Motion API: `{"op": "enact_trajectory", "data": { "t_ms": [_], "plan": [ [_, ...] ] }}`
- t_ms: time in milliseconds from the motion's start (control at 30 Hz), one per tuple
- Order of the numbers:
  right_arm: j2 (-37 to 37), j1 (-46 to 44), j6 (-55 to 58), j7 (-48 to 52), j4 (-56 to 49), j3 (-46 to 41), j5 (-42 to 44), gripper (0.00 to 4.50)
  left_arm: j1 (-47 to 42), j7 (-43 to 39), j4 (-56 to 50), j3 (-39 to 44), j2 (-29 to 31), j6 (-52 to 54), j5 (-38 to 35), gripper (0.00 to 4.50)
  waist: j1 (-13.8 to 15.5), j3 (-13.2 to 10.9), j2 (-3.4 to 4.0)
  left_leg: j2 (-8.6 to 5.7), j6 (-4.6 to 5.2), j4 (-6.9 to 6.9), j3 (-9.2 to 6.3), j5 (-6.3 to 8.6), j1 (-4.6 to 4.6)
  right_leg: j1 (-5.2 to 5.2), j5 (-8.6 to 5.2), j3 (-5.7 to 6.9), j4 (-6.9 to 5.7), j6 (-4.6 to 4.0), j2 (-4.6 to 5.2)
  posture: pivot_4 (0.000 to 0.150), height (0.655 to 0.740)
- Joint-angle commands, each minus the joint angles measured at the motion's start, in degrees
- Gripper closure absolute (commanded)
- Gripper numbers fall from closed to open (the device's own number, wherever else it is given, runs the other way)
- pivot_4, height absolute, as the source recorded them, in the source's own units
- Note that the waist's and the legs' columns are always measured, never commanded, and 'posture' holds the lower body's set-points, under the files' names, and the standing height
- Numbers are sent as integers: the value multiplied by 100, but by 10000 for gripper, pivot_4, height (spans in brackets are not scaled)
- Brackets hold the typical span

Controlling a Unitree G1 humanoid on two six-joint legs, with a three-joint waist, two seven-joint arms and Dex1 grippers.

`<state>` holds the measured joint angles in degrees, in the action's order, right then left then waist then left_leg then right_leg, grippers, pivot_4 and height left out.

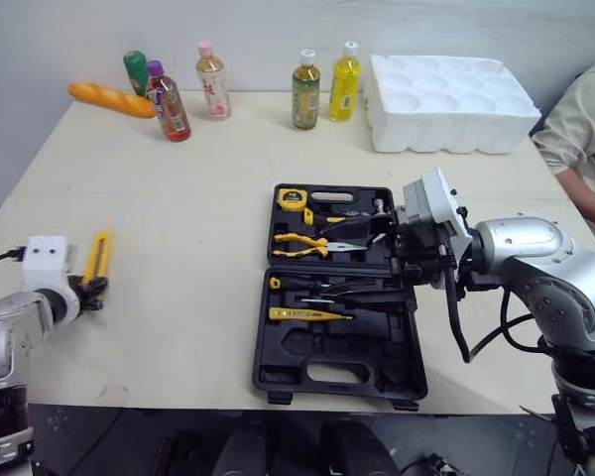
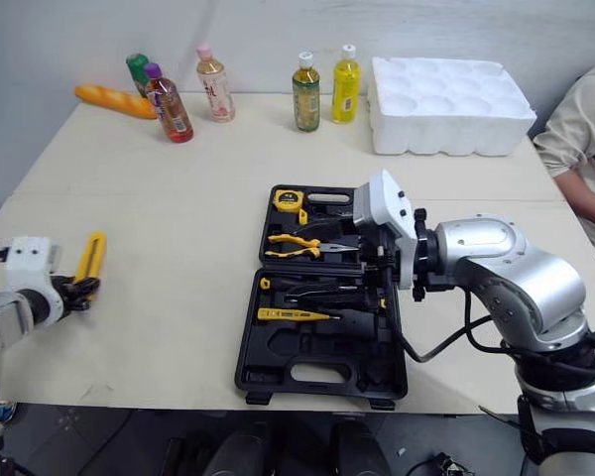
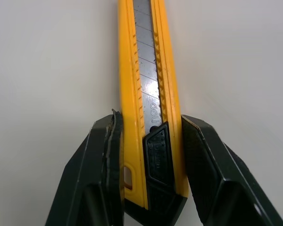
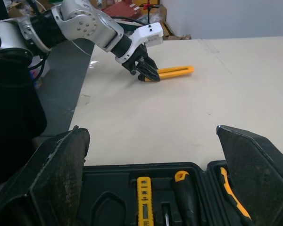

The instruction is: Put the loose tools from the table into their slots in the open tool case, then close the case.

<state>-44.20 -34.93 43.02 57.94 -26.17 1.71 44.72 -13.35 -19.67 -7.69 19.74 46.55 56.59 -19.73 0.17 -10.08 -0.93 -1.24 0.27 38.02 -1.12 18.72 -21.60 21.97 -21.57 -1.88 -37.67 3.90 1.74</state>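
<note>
The table (image 1: pixel 198 198) is backed by a grey wall (image 1: pixel 278 25). A utility knife (image 1: pixel 98 256) is clamped in the left gripper (image 1: pixel 91 290); the right gripper (image 4: pixel 152 131) is spread wide over the tool case (image 1: pixel 337 372).

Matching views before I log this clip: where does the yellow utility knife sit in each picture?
Left eye view: utility knife near the left edge of the table, far left of the tool case.
Right eye view: same spot.
Left wrist view: centre, running away from the camera.
Right wrist view: across the table, beyond the case.
Shared landmark: the left claw clamped on its black end.
</note>
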Motion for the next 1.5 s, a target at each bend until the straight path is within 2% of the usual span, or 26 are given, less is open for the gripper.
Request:
{"op": "enact_trajectory", "data": {
  "t_ms": [33,133,267,400,500,600,833,1067,1267,1467,1500],
  "plan": [
    [-249,271,44,-70,-218,-376,46,0,-426,-878,-915,-355,274,-474,-355,31713,0,0,0,-1,1,0,1,1,-2,-1,0,0,1,0,2,1500,7400],
    [-632,803,199,-17,-419,-732,152,0,-1014,-2155,-1520,-1128,670,-492,-882,31713,-2,-1,-1,-3,4,0,2,3,-8,-1,0,0,4,0,3,1500,7400],
    [-1154,1711,441,114,-789,-1291,413,0,-2003,-3181,-1410,-2362,963,-597,-756,31713,-48,-2,17,-3,8,-5,3,5,-17,1,0,-1,11,0,-2,1500,7400],
    [-1370,2673,585,11,-1196,-1869,527,0,-3043,-3784,-863,-3410,427,-1057,-368,31713,-18,-4,17,5,4,9,7,0,-47,39,0,-8,-18,1,-19,1500,7400],
    [-1419,3200,751,-173,-1488,-2264,692,0,-3483,-4116,-663,-3983,67,-999,-222,31713,8,-6,14,3,8,33,7,-10,-62,52,1,-7,-29,1,-19,1500,7400],
    [-1373,3716,904,-380,-1731,-2682,852,0,-3741,-4166,-664,-4517,-290,-676,-53,31713,-32,-6,13,1,12,42,9,-10,-62,49,3,-15,-34,6,-19,1500,7400],
    [-1402,4633,1102,-640,-2168,-3307,1031,0,-3482,-4201,-1302,-5280,-498,-99,55,31713,-6,-6,12,2,12,42,7,-11,-63,51,3,-18,-59,7,-23,1500,7400],
    [-1451,4978,1251,-781,-2301,-3633,1423,0,-3369,-4062,-1351,-5542,-748,-127,307,31713,7,-6,12,1,16,81,4,-8,-65,45,3,-17,-53,7,-22,1500,7400],
    [-1530,5027,1186,-828,-2205,-3632,1383,0,-3270,-3978,-1257,-5779,-892,-361,607,31713,8,-5,12,1,18,88,5,-7,-62,42,3,-17,-58,7,-23,1500,7400],
    [-1523,5060,1163,-878,-2216,-3588,1369,0,-3188,-4155,-1360,-5832,-703,-406,682,31713,11,-5,12,1,19,93,5,-7,-62,40,3,-17,-63,7,-23,1500,7400],
    [-1525,5055,1159,-886,-2213,-3577,1369,0,-3189,-4208,-1385,-5788,-649,-412,653,21415,-2,-5,12,1,19,93,5,-7,-62,40,3,-17,-64,7,-23,1500,7400]
  ]
}}
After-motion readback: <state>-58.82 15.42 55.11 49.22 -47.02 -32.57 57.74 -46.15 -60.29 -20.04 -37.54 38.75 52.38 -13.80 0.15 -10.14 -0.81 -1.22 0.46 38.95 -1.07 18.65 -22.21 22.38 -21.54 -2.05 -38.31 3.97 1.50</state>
